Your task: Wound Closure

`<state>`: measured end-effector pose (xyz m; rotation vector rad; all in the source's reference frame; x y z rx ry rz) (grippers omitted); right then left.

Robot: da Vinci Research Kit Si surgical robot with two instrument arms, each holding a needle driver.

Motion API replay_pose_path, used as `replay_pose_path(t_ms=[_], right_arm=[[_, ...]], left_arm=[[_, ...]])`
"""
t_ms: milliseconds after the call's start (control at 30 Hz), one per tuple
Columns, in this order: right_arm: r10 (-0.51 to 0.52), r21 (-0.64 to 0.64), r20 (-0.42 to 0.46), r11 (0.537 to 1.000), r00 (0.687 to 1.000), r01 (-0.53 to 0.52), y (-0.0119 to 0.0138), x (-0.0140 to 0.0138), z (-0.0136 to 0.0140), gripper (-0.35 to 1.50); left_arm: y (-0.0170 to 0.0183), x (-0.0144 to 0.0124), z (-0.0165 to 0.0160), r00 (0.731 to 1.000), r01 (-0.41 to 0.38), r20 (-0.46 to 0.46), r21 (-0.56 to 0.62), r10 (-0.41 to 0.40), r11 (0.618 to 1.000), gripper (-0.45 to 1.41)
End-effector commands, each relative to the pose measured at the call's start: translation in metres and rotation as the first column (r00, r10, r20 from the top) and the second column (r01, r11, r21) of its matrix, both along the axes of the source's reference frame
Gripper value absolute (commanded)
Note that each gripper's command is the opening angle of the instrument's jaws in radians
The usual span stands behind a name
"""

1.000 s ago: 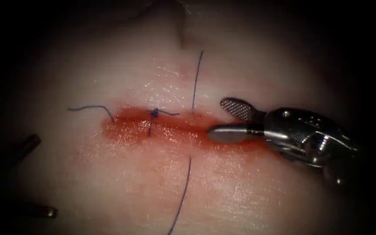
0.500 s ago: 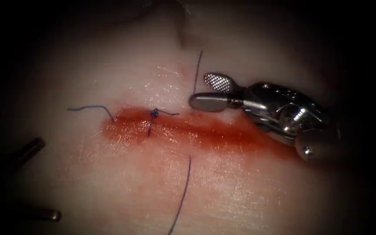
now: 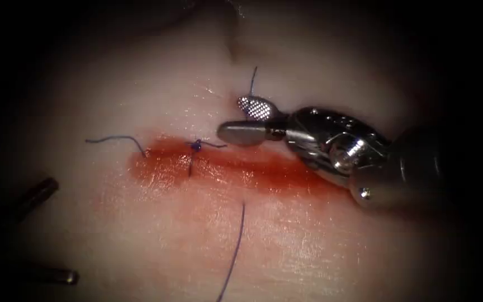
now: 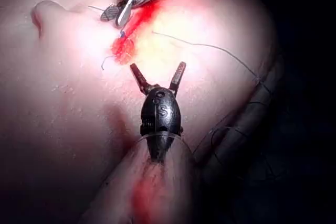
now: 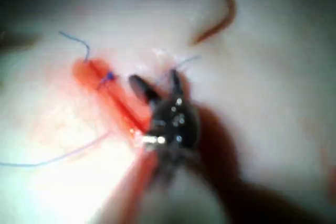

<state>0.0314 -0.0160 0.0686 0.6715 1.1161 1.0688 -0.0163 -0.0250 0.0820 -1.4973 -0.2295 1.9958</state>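
Endoscope view: right tool point(image 3: 240, 119) sits just above the cut point(image 3: 225, 168), jaws apart and holding nothing, straddling the upper strand of thread point(image 3: 252, 80) where it leaves the tissue point(image 3: 157, 235). That strand is about as long as a second ago, its lower part now hidden by the tool, and the tool has come up and leftward from the cut's right part. A tied knot point(image 3: 196, 145) sits on the cut to the left; a lower strand point(image 3: 235, 251) runs down from the cut's lower edge. No needle is visible here. Left wrist view: left tool point(image 4: 157, 74) hovers off the tissue, jaws spread wide, empty, well apart from the right tool point(image 4: 114, 14). Right wrist view: right tool point(image 5: 156, 88) open beside the red fluid point(image 5: 105, 95); blurred, so I cannot tell whether thread lies between the jaws. Risk: closing slightly off the strand would pinch tissue or miss; a hard tug could drag the thread back through the cut.
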Motion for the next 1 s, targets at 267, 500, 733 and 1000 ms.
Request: replay_pose_path(t_ms=[267,500,733,1000], right_arm=[[-0.042,-0.013,-0.021,0.999,0.999,0.042,-0.0005,0.0003,0.0005,-0.35],[-0.016,-0.063,-0.036,0.998,0.999,0.014,0.0015,-0.0003,-0.0011,-0.35],[0.059,-0.139,-0.039,0.988,0.998,-0.064,0.0046,-0.0016,-0.0039,-0.35],[0.129,-0.195,-0.048,0.971,0.990,-0.136,0.0064,-0.0029,-0.0055,-0.35]], left_arm=[[-0.0010,-0.0005,0.0008,1.000,-0.008,-0.008,0.007,0.008,1.000,0.88],[-0.0011,-0.0006,0.0010,1.000,-0.010,-0.010,0.007,0.010,1.000,0.88],[-0.0011,-0.0007,0.0010,1.000,-0.010,-0.010,0.007,0.010,1.000,0.88],[-0.0011,-0.0008,0.0010,1.000,-0.011,-0.013,0.007,0.011,1.000,0.88]])
